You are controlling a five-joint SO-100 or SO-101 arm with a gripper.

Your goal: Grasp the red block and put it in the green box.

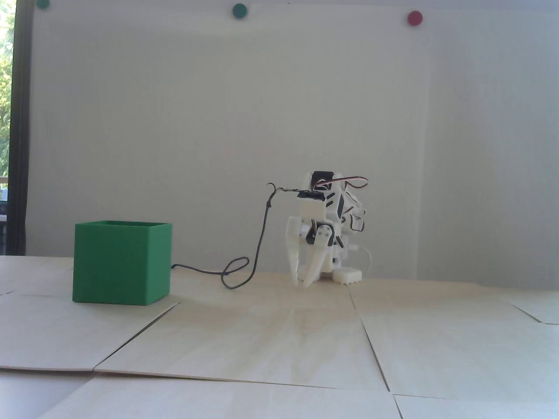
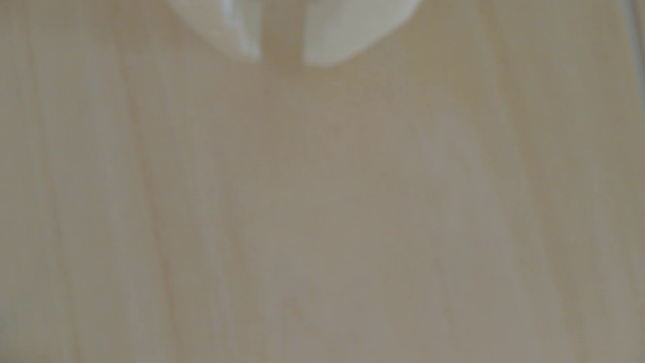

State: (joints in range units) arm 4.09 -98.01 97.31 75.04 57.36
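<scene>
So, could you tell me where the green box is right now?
In the fixed view, the green box sits on the left of the table, left of the folded arm's gripper.

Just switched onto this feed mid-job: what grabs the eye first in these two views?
The green box stands out at once, sitting on the pale wooden table at the left of the fixed view. To its right the white arm is folded low, its gripper pointing down near the table, with a dark cable looping toward the box. No red block shows in either view; the wrist view holds only blurred wood and the jaws' tips, slightly apart.
</scene>
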